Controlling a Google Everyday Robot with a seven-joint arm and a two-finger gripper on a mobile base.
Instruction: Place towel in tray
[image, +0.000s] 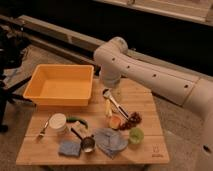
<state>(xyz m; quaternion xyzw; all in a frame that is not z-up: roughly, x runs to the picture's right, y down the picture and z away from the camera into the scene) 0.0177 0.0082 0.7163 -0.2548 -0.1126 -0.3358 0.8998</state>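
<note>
A crumpled grey-blue towel (111, 141) lies near the front edge of the wooden table (145, 102). A smaller blue cloth (69, 148) lies to its left. The yellow tray (35, 86) stands empty at the table's back left. My white arm comes in from the right and bends down over the table's middle. My gripper (112, 104) hangs just right of the tray's front right corner, above the table and well behind the towel. It holds nothing that I can see.
Between gripper and towel are a small orange bowl (116, 121) and a dark bunch (134, 118); a green cup (135, 135) is to the towel's right. A metal measuring cup (87, 144), a green pepper (77, 120) and a white jar (58, 122) sit front left. A black stand (10, 55) is at far left.
</note>
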